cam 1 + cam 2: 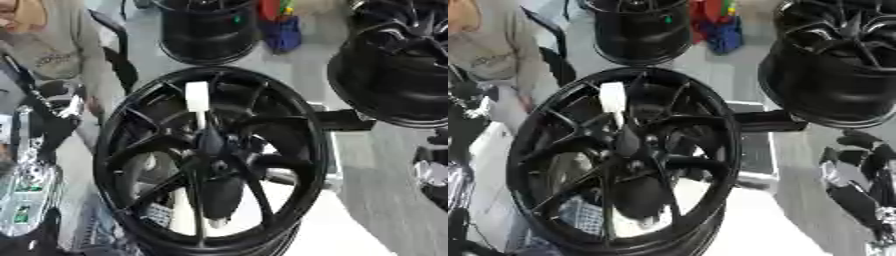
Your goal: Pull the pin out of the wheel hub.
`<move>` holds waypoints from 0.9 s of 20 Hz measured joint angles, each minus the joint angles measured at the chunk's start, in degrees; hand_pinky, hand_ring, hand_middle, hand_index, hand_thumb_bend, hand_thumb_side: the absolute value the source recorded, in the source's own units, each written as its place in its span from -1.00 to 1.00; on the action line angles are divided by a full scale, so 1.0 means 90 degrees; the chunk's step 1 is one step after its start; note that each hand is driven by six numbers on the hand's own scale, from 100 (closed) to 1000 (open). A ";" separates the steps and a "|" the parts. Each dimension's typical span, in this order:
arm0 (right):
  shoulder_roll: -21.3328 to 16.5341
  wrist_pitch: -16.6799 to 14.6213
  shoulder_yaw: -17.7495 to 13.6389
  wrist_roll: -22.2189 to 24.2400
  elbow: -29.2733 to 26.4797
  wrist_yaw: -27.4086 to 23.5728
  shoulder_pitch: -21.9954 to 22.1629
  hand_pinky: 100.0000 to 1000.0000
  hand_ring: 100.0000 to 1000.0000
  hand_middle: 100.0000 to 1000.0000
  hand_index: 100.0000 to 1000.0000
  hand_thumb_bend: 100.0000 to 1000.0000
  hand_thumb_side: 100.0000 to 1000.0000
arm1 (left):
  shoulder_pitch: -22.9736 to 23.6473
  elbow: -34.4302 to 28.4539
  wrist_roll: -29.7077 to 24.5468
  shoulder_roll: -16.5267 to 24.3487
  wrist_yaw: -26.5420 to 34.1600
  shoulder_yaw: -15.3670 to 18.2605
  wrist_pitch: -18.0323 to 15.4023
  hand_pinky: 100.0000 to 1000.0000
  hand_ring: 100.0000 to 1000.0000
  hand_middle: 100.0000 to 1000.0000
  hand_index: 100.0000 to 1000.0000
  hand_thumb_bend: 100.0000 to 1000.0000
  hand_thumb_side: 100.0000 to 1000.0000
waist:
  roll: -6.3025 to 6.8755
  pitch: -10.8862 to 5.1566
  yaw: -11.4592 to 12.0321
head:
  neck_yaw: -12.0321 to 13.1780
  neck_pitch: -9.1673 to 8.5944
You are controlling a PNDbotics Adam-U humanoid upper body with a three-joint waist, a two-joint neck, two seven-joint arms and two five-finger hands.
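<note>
The wheel hub [210, 160] stands in the middle before us, and the white pin [197, 97] sticks up from its centre — so it is easy to reach from above. Our right hand [859, 172] waits at the right edge, apart from the wheel; whether its fingers are spread or closed we cannot tell, and the left hand is at the left edge.

— Where is the right hand [859, 175]?
— At the right edge, low in the right eye view, black fingers spread and relaxed, holding nothing.
— And the left hand [35, 150]?
— By the left edge; its fingers can't be made out.
</note>
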 measured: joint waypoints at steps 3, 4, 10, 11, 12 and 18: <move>0.0000 -0.0001 0.0000 0.0000 0.0001 0.0000 0.0000 0.38 0.12 0.24 0.48 -0.83 -1.00 | -0.0004 -0.0003 0.0000 0.0003 0.0000 0.0000 0.0000 0.09 0.04 0.14 0.35 -0.22 -0.68 | 0.0002 0.0000 0.0000 | 0.0000 0.0000; 0.0000 -0.0001 0.0000 0.0000 0.0001 0.0000 0.0000 0.38 0.12 0.24 0.48 -0.84 -1.00 | -0.0004 -0.0005 0.0000 0.0007 0.0000 0.0000 0.0000 0.09 0.04 0.14 0.35 -0.22 -0.68 | 0.0004 0.0000 -0.0001 | -0.0002 0.0000; 0.0000 -0.0005 0.0000 0.0003 0.0002 0.0000 -0.0001 0.39 0.12 0.24 0.48 -0.84 -1.00 | -0.0026 -0.0031 -0.0002 0.0082 -0.0005 -0.0003 0.0000 0.09 0.04 0.14 0.36 -0.17 -0.67 | 0.0015 0.0000 -0.0011 | -0.0018 0.0000; 0.0000 -0.0007 0.0000 0.0006 0.0002 0.0000 -0.0003 0.39 0.12 0.24 0.48 -0.84 -1.00 | -0.0070 -0.0045 -0.0013 0.0165 -0.0008 -0.0006 0.0005 0.10 0.05 0.15 0.37 -0.14 -0.65 | 0.0017 0.0000 -0.0025 | -0.0018 0.0000; 0.0000 -0.0011 0.0000 0.0011 0.0002 0.0000 -0.0005 0.39 0.12 0.24 0.48 -0.84 -1.00 | -0.0125 -0.0067 -0.0047 0.0307 -0.0015 -0.0031 0.0004 0.10 0.06 0.17 0.39 -0.11 -0.63 | 0.0022 0.0000 -0.0049 | -0.0018 0.0000; -0.0007 -0.0014 0.0023 0.0047 0.0006 0.0001 -0.0008 0.39 0.12 0.24 0.48 -0.84 -1.00 | -0.0711 -0.0330 -0.0943 0.2285 -0.0350 -0.0653 -0.0029 0.24 0.17 0.34 0.58 -0.02 -0.39 | 0.0116 -0.0001 -0.0200 | 0.0010 0.0001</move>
